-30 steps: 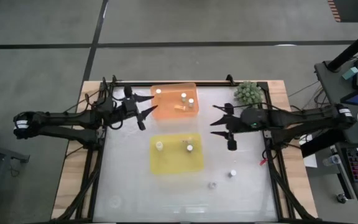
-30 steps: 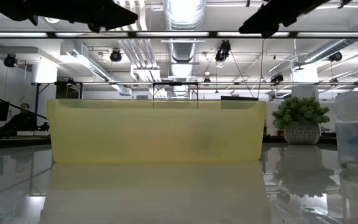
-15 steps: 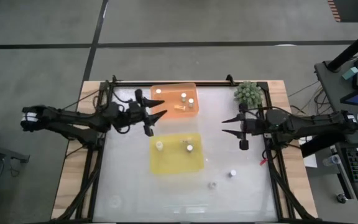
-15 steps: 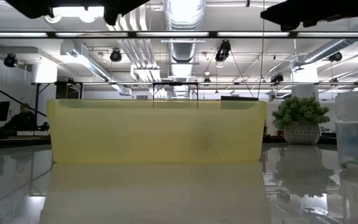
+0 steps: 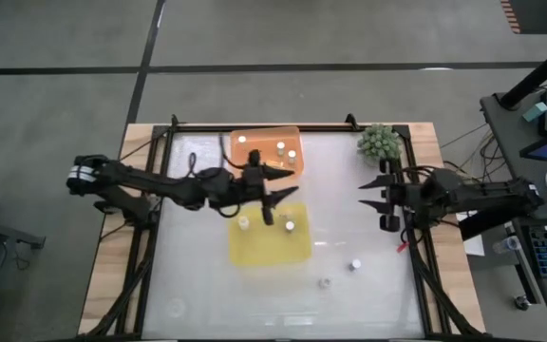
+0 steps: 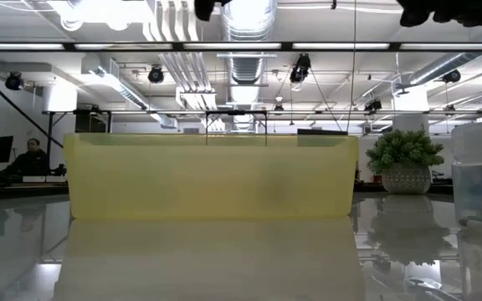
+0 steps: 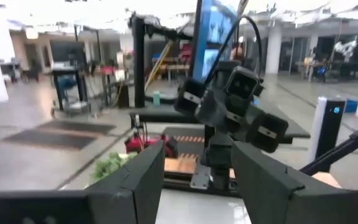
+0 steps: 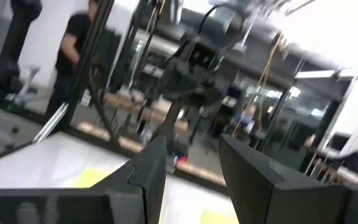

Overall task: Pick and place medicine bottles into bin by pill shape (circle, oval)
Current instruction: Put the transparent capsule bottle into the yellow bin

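two medicine bottles (image 5: 355,265) sit loose on the glossy white table (image 5: 198,275), lower right of the high view, so you've got sorting left; the rest stand in the orange bin (image 5: 254,171) and yellow bin (image 5: 297,249). tiny white-capped cylinders, translucent plastic trays. your left gripper (image 5: 275,195) hovers between the bins, fingers apart, empty. your right gripper (image 5: 378,197) waits mid-right, fingers apart too, probably keeping clear.

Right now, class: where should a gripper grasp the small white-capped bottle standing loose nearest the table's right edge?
Probably from straight above, closing on the round sides of the small white-capped bottle just under its cap. It stands upright on the glossy white table, apart from its neighbouring bottle.
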Available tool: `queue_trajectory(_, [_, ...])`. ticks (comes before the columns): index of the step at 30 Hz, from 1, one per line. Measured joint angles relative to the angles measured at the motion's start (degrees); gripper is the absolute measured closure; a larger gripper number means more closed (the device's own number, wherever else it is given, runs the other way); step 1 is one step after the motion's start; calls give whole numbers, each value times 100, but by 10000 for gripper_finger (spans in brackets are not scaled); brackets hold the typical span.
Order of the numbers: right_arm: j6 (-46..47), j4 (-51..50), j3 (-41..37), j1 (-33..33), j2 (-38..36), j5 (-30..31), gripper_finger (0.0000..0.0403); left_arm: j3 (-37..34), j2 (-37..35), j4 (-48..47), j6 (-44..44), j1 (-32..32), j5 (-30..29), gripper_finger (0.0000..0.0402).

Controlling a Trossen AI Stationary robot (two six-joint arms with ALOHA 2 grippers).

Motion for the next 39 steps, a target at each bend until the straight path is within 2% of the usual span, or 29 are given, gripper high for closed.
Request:
queue_trajectory(6, [-13, 632, -456, 0, -375, 2, 264, 1088, 661, -1103, -378, -279, -107, 230])
queue_trajectory(13, [394, 637, -632, 0, -697, -2, 264, 2027, 1178, -2161, -669, -568, -146, 230])
queue_trajectory(22, [1014, 155, -750, 16, -945, -47, 264, 2267, 1295, -3125, -1417, -1058, -567, 230])
queue_trajectory(29, [1276, -36, -833, 123, -940, -61, 264, 2284, 1399, -3284, -1837, -1363, -611, 230])
queue_trajectory(34, [1456, -141, -836, 126, -940, -61, 264, 2355, 1819, -3321, -2100, -1432, -605, 230])
queue_trajectory(39, [1595, -345, -836, 126, -940, -59, 264, 2794, 2349, -3641, -2289, -1438, -397, 230])
